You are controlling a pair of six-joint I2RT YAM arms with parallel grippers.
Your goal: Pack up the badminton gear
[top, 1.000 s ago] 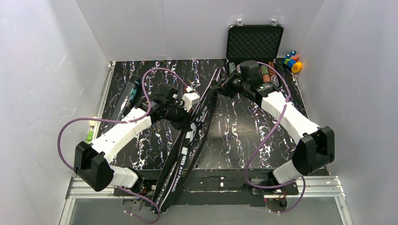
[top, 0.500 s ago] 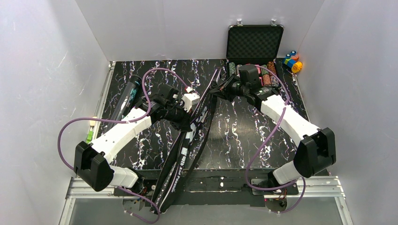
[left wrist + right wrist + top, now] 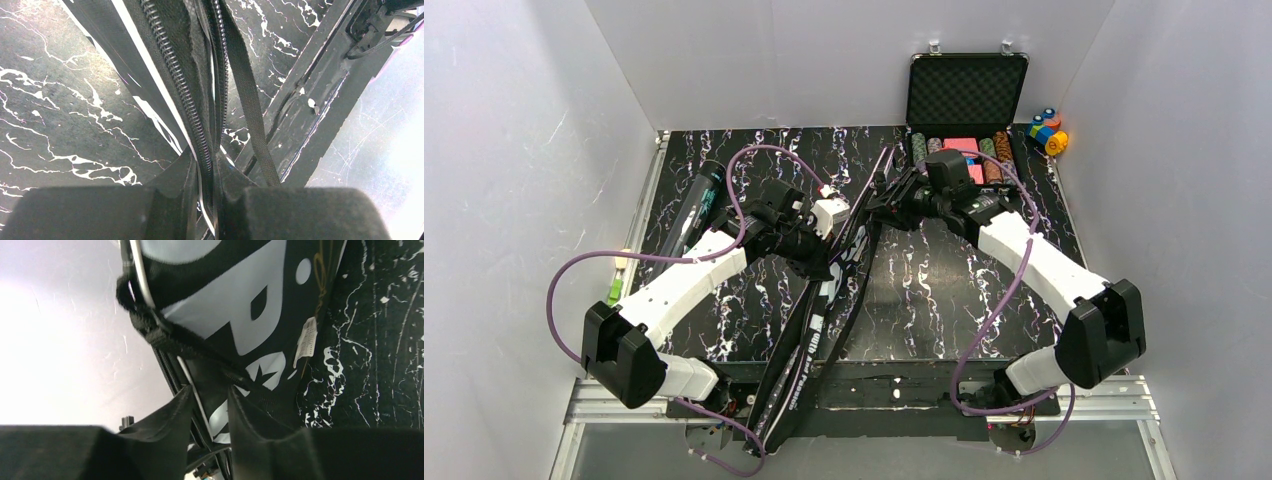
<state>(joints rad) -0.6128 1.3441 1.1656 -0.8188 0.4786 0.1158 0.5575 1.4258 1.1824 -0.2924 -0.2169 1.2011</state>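
Note:
The long black "SPORT" bag lies slantwise from the near edge to the table's middle. My left gripper is shut on its zipper edge, with the teeth pinched between the jaws of the left gripper. My right gripper is at the bag's far end. There its jaws stand close together astride the bag's edge, as the right wrist view of the gripper shows. Thin white piping shows at the bag's mouth. The black tube lies at the left. No shuttlecocks show.
An open black case of poker chips stands at the back right, with small coloured blocks beside it. A small green and white item lies at the left edge. White walls close in three sides.
My right arm has swung left and nearer, bringing its gripper down along the bag's far end and uncovering the chips in the case. The left arm and the bag have stayed put.

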